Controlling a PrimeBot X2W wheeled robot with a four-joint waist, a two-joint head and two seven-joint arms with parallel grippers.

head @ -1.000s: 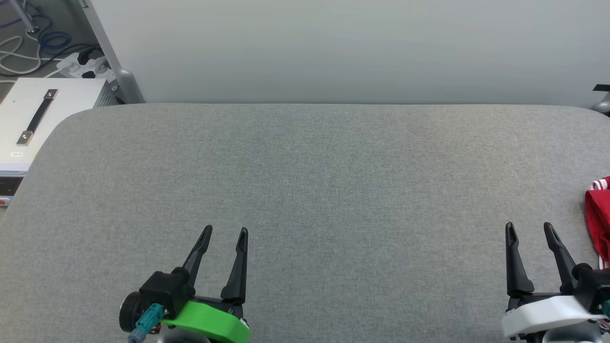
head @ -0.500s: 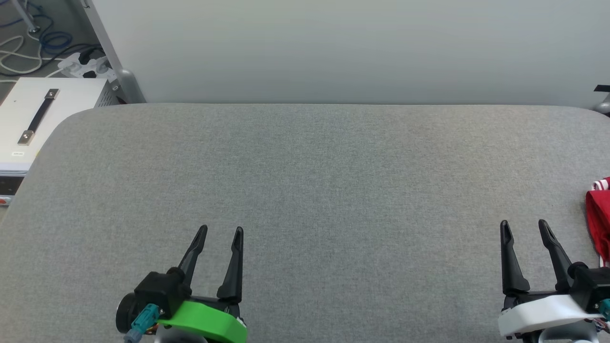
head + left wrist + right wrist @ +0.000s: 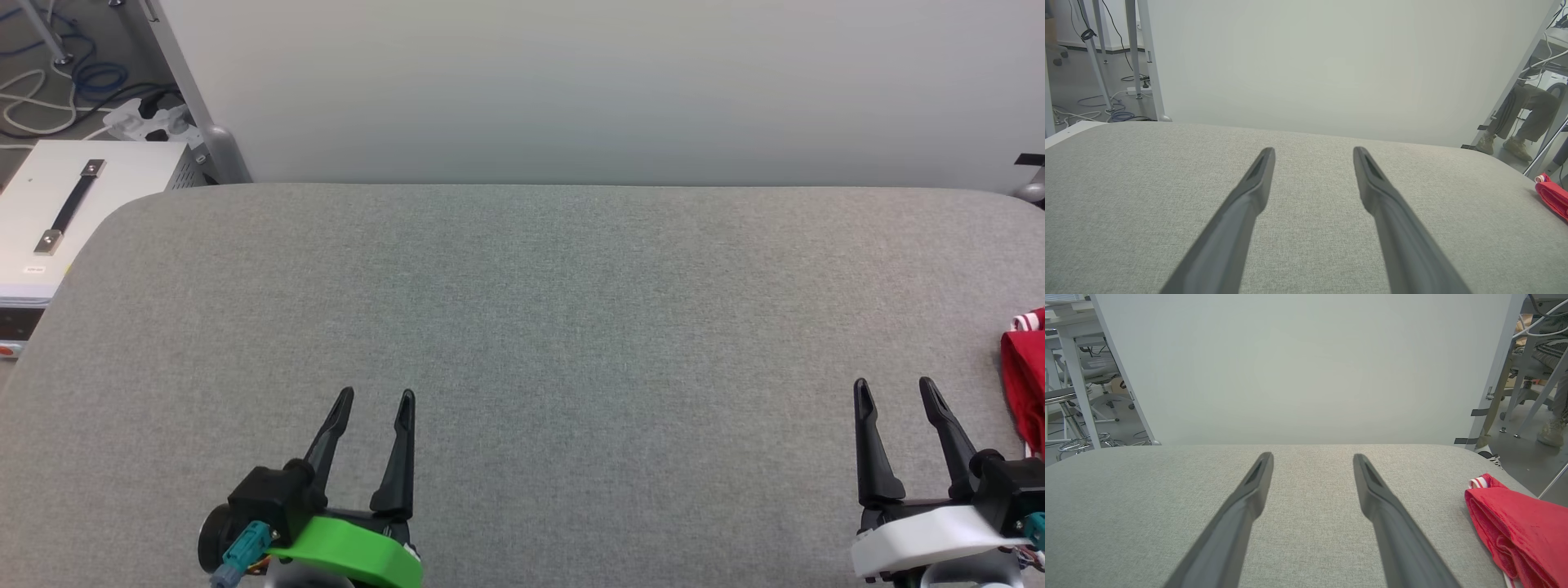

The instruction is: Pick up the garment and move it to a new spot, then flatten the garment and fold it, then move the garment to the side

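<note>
Cables (image 3: pixel 49 90) trail over the floor at far left, and a white case (image 3: pixel 73 204) with a black handle stands beside the left corner of the table (image 3: pixel 571 286). Next comes the left pincer (image 3: pixel 376 394), green-collared, low over the near part of the grey cloth top. Its two dark fingers are apart and grip nothing. The wide middle stretch of cloth carries nothing, and a pale wall panel closes off the far edge.

Further right hangs the right pincer (image 3: pixel 892 383), white-collared. It too is spread and empty, its fingers pointing toward the far edge. Near it on its right, at the table's right edge and cut off by the head view, lies the garment (image 3: pixel 1024 384). It is a compact red bundle with a bit of red-white striped trim at its far end. The right wrist view shows it in stacked layers, with a rounded folded edge facing the pincer. No print can be made out. Beyond the right corner, the left wrist view catches a seated person's legs (image 3: pixel 1519 118).

Judging by the layered, tidy bundle parked at the edge and both pincers free, the folding and the move aside look done. Little seems left except perhaps pulling the arms back. Whether the fold is neat all over I cannot tell, since most of the garment is out of frame.
</note>
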